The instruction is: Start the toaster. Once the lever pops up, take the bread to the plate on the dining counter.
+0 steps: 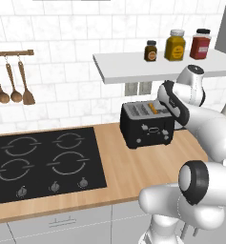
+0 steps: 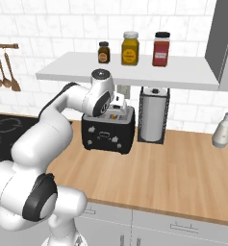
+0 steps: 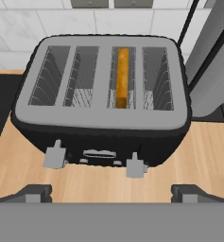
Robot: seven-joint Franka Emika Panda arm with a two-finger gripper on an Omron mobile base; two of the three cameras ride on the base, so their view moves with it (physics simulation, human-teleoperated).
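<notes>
The black toaster (image 3: 101, 118) stands on the wooden counter against the tiled wall, also seen as the toaster (image 1: 148, 125) and the toaster (image 2: 108, 132). The bread (image 3: 123, 75) stands on edge in one of the right-hand slots, with only its orange-brown top edge showing. Two grey levers, the left lever (image 3: 54, 156) and the right lever (image 3: 135, 166), stick out of the front. My gripper (image 3: 111, 196) hovers just above and in front of the toaster, open, nothing between its fingertips (image 3: 35, 194). My gripper (image 2: 117, 110) points down at the toaster top. The plate and the dining counter are out of view.
A paper towel holder (image 2: 153, 115) stands close to the toaster's right. A white shelf (image 2: 130, 72) with three jars hangs low above the hand. The black stovetop (image 1: 43, 162) lies to the left, and a spray bottle (image 2: 222, 129) stands far right.
</notes>
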